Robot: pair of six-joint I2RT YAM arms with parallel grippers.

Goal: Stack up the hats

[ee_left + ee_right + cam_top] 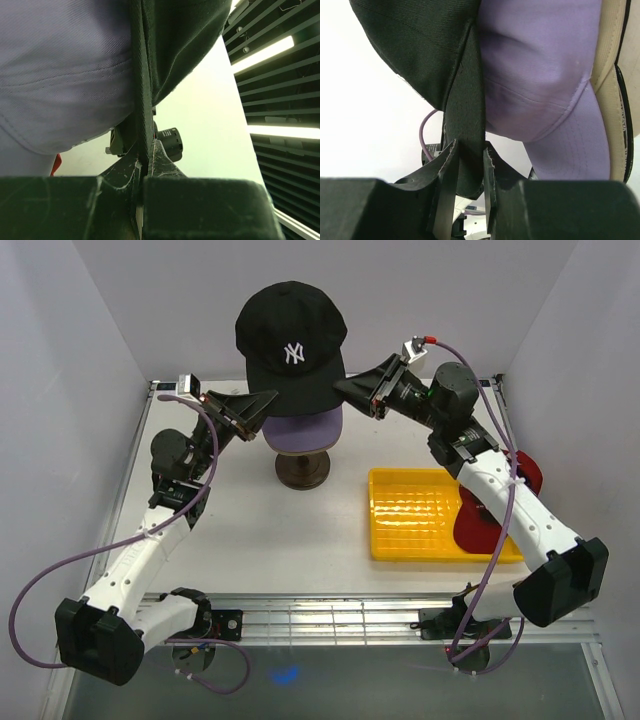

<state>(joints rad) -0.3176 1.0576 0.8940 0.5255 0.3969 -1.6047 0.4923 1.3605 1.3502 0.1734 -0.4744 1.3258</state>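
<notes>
While both arms stretch its rim apart, the black hat (291,345) hangs open over the lavender hat (303,428) (seated on the stand (303,472) at the table's twelve o'clock). The left gripper (266,402) is clamped on its nine o'clock edge, the right gripper (342,388) on three o'clock, so it should descend evenly.

The black cap (290,335), bearing a white front logo, is sitting crown up at the far centre, directly over the lavender cap (303,428) and covering all but its lower front and brim. Its lower edge is being pinched at left and right. A tan cap (609,60) is showing a stitched brim beside the lavender brim. The red cap (480,525) is lying at the right, partly hidden.
</notes>
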